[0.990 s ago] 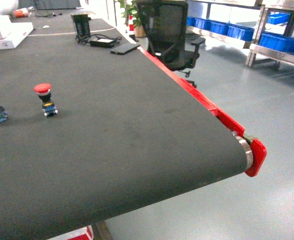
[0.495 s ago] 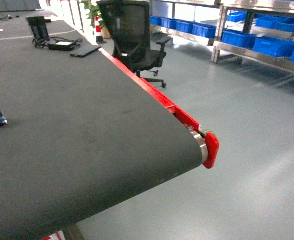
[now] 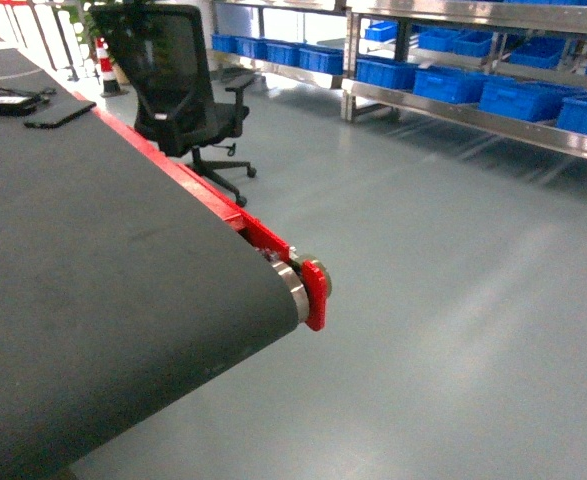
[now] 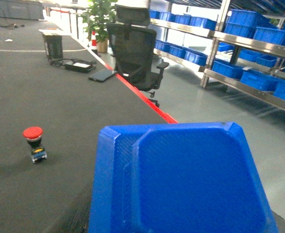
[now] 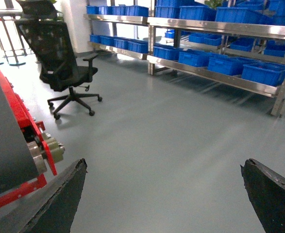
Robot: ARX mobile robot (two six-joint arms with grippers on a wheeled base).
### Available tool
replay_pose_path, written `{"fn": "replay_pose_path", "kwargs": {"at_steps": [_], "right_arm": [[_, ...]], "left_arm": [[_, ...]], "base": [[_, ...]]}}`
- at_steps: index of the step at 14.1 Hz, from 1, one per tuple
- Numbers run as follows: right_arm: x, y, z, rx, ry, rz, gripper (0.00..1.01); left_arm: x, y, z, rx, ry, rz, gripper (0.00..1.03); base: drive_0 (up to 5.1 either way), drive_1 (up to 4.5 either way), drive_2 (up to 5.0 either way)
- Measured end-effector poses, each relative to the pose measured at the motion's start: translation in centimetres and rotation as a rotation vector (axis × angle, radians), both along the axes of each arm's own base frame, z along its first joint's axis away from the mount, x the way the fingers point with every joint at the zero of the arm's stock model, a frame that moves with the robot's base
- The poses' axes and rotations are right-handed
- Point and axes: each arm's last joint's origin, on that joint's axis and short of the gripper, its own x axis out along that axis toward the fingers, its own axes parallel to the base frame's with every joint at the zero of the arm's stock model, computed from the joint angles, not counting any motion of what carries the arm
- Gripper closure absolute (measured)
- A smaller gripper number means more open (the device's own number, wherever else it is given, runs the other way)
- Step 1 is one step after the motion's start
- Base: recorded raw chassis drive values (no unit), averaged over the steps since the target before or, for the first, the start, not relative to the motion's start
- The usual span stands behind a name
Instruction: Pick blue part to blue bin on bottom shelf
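The blue part [image 4: 191,179], a large moulded plastic piece, fills the lower half of the left wrist view above the black belt's edge. It hides the left gripper's jaws, which hold it. My right gripper [image 5: 162,165] is open over bare grey floor, with nothing between its dark fingertips [image 5: 76,170]. Blue bins [image 3: 443,85] [image 5: 195,57] stand in rows on a steel rack across the room. Its lowest visible level is the bottom shelf [image 3: 493,122] [image 5: 220,75]. Neither gripper shows in the head view.
The black conveyor belt [image 3: 93,260] ends at a red guard [image 3: 315,292] on my left. A black office chair [image 3: 173,80] [image 5: 59,53] stands beside it. A red push-button [image 4: 34,143] sits on the belt. Open grey floor [image 3: 453,300] lies between belt and rack.
The head view has swung to the right. The belt and its push-buttons have slid off to the left, and the rack with blue bins now spans the upper right.
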Motion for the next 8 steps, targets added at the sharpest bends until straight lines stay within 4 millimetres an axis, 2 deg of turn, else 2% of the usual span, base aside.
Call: {"fn": "replay_pose_path", "kwargs": {"at_steps": [8], "right_arm": [[0.00, 0.00, 0.00, 0.000, 0.000, 0.000, 0.03]], "left_arm": [[0.00, 0.00, 0.00, 0.000, 0.000, 0.000, 0.59]], "base": [[-1.6, -1.59, -1.6]]}}
